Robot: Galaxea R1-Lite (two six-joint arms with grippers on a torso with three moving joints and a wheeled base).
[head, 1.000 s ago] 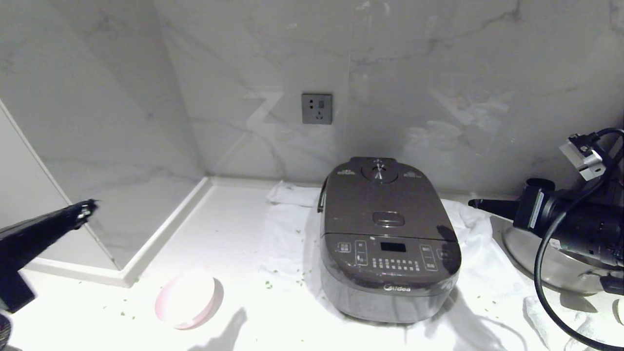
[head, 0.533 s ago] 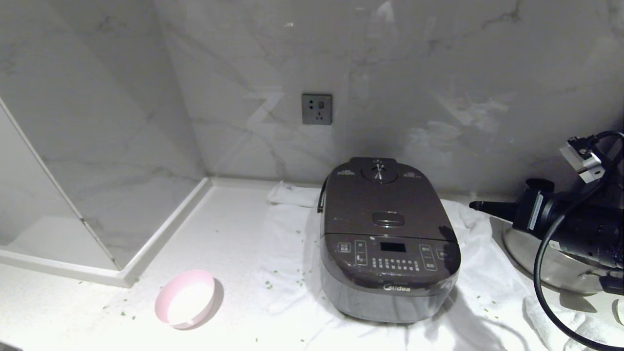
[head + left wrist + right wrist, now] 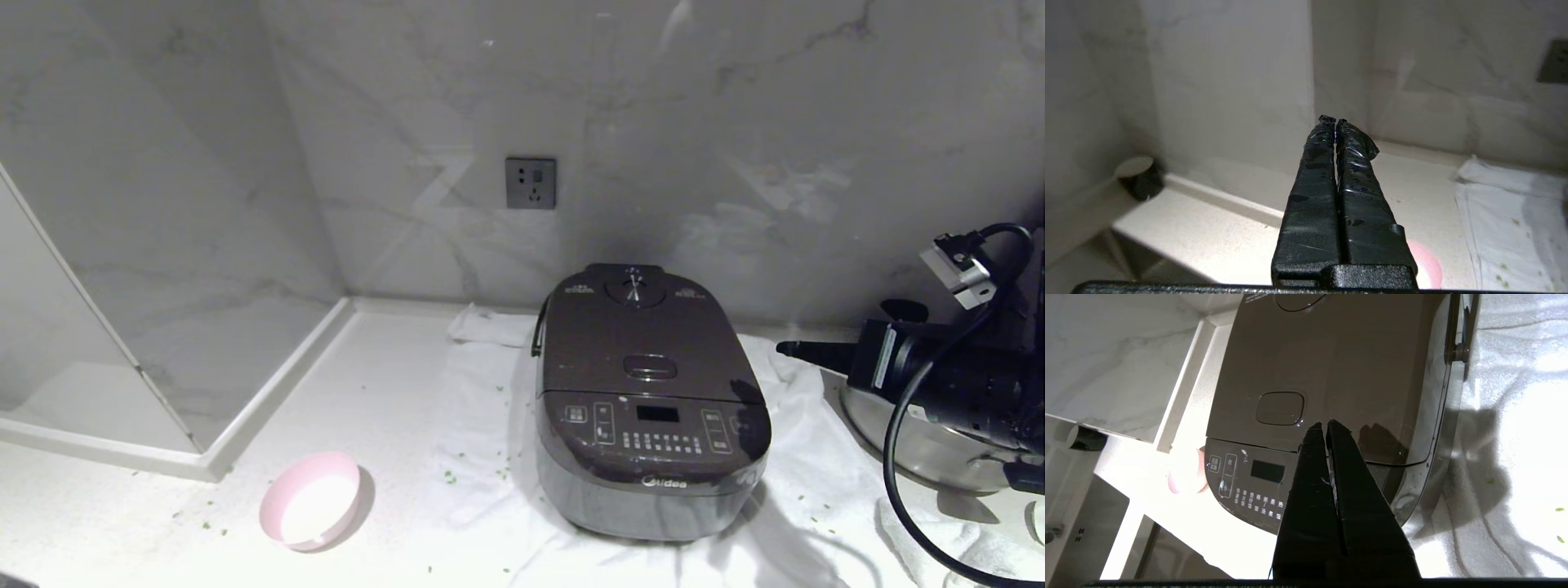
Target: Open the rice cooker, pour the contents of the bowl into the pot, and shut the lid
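The dark brown rice cooker (image 3: 653, 400) stands on a white cloth with its lid (image 3: 645, 343) down, so the pot is hidden. The pink bowl (image 3: 312, 500) sits on the counter to the cooker's front left, and its inside shows only white. Small green bits (image 3: 457, 478) lie scattered on the cloth and counter. My right gripper (image 3: 782, 349) is shut and empty, tilted down just right of the cooker. In the right wrist view the right gripper (image 3: 1326, 424) points over the lid near its oval button (image 3: 1280, 408). My left gripper (image 3: 1334, 119) is shut and empty, high up to the left of the bowl (image 3: 1427, 265).
A large steel pan (image 3: 922, 441) sits under my right arm at the far right, with a black cable looping in front. The white cloth (image 3: 490, 384) is rumpled around the cooker. A raised ledge (image 3: 269, 392) borders the counter on the left. A wall socket (image 3: 531, 182) is behind.
My left arm, seen at the left edge one second ago, has drawn out of the head view. The right arm, the cooker and the bowl have stayed put.
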